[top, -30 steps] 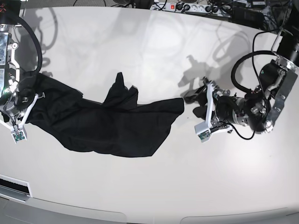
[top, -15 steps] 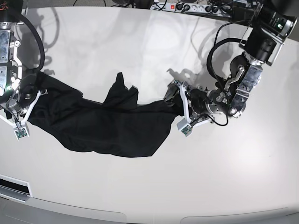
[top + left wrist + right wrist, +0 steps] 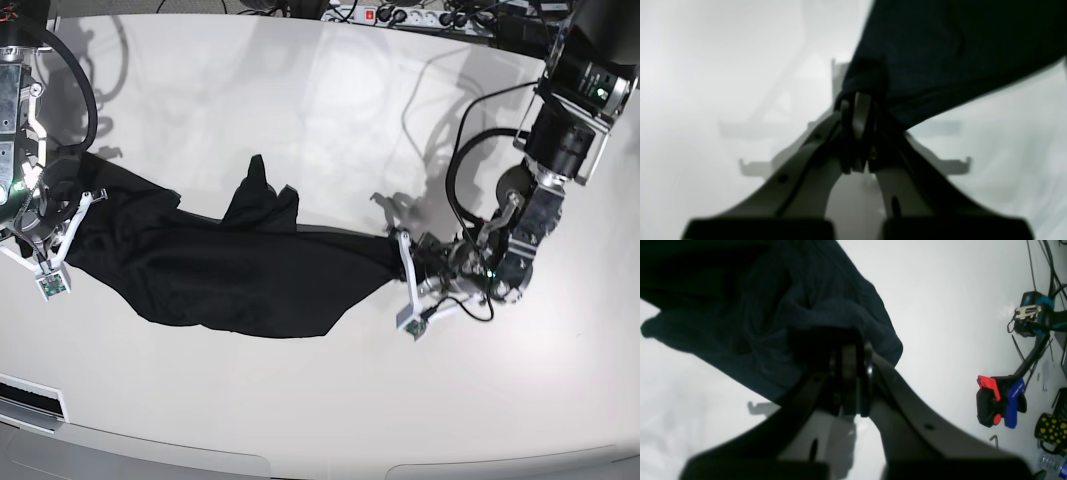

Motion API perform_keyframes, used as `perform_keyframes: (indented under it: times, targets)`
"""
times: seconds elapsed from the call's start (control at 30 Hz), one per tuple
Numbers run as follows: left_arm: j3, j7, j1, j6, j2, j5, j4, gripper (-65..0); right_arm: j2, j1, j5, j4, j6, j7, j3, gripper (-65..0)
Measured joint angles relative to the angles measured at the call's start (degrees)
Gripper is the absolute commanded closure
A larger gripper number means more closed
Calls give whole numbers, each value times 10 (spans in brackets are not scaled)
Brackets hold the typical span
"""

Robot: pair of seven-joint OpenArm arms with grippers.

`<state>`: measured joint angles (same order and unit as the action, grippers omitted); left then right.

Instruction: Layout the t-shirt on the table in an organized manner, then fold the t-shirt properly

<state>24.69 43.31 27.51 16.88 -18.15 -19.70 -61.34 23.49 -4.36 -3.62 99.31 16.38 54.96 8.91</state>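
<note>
Where each end effector (image 3: 857, 113) pinches the t-shirt (image 3: 240, 270), fabric hides fingertips.

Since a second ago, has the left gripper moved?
Yes. The left gripper swung in toward the t-shirt, shutting on its far right corner.

Past the far rim of the glossy white tabletop (image 3: 300, 90) lie a white power strip (image 3: 385, 14) with a red switch and tangled black cables (image 3: 470, 17). Right of the right hand (image 3: 853, 356) sit a red-and-blue clamp (image 3: 998, 403) and a black yellow-dotted mug (image 3: 1052, 432).
</note>
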Motion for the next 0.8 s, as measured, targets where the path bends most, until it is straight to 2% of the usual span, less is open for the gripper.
perform_keyframes:
  times: [0.03,0.07,0.1,0.17,0.23,0.33,0.4,0.53,0.63,0.67,0.7,0.77,0.8]
  targets:
    - [0,0,9,0,0,-6,0,0,0,1,5,0,-19,-1,0,-246]
    - [0,-1,16,0,0,-14,0,0,1,1,15,0,-25,-4,0,-305]
    - [0,-3,21,0,0,-16,0,0,3,2,17,0,-30,-5,0,-334]
    - [0,-8,28,0,1,-19,-1,0,9,3,16,0,-32,-5,0,-335]
    - [0,-13,29,0,2,-20,-1,0,16,3,-11,0,-1,1,1,-332]
    - [0,-12,28,0,0,-19,0,0,15,2,-117,0,92,36,2,-332]
    - [0,-13,28,0,0,-19,0,0,13,1,-183,0,135,54,1,-332]
    - [0,-13,28,0,0,-19,0,0,14,1,-225,0,177,66,1,-332]
    - [0,-13,28,0,1,-19,0,0,14,1,-280,0,206,95,1,-332]
    - [0,-14,28,0,1,-19,0,0,14,1,-274,0,197,94,1,-332]
    - [0,-14,28,0,0,-19,0,0,12,0,-241,1,165,82,1,-332]
    - [0,-14,27,0,0,-19,0,0,12,1,-137,0,71,43,0,-332]
    - [0,-15,27,0,0,-19,0,0,14,1,-95,0,44,31,0,-332]
